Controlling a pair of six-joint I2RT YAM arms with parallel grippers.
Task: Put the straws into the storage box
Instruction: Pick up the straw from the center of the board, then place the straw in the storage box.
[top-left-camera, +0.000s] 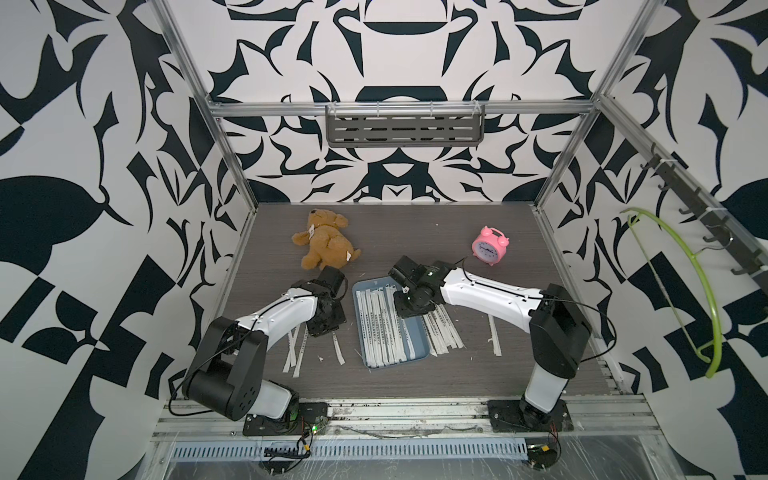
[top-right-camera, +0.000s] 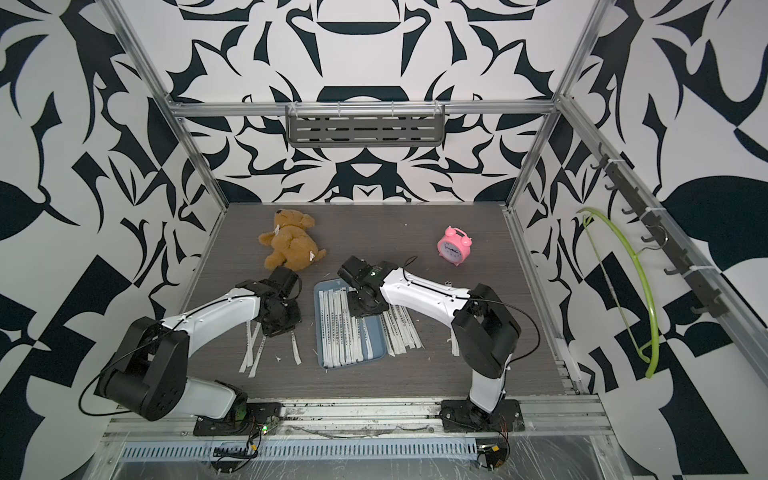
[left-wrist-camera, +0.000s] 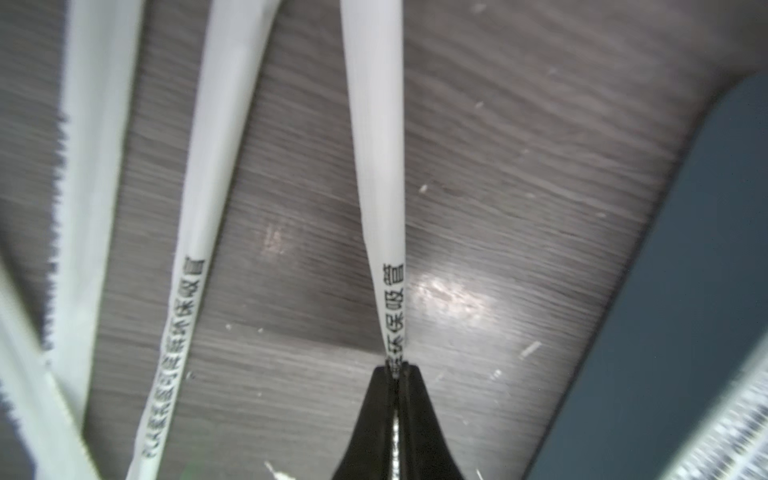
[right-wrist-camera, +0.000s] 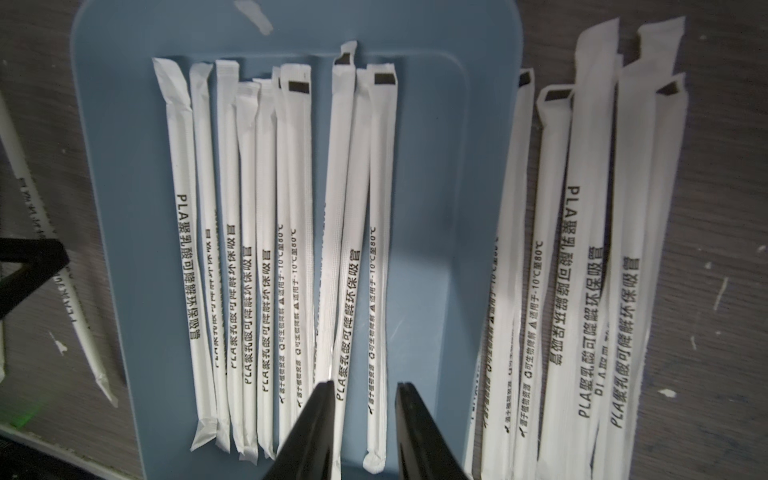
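Storage box (right-wrist-camera: 428, 270): shallow blue-grey plastic tray, rounded corners, low rim, mid table (top-left-camera: 415, 232), which is dark grey wood grain with paper flecks. Straws (right-wrist-camera: 266, 249): flat white paper wrappers with small dark print, about ten side by side in the box. Second bundle (right-wrist-camera: 582, 249) on the table just beside the rim, loose straws (top-left-camera: 293, 353) under the left arm. Left fingers (left-wrist-camera: 374, 415) black, tapered, pressed together, pinching one straw (left-wrist-camera: 374, 166) at its printed part; lifted or on the table, cannot tell. Right fingers (right-wrist-camera: 311, 436) spread partway above the box, pinching nothing. In both top views the wrists hide the fingers
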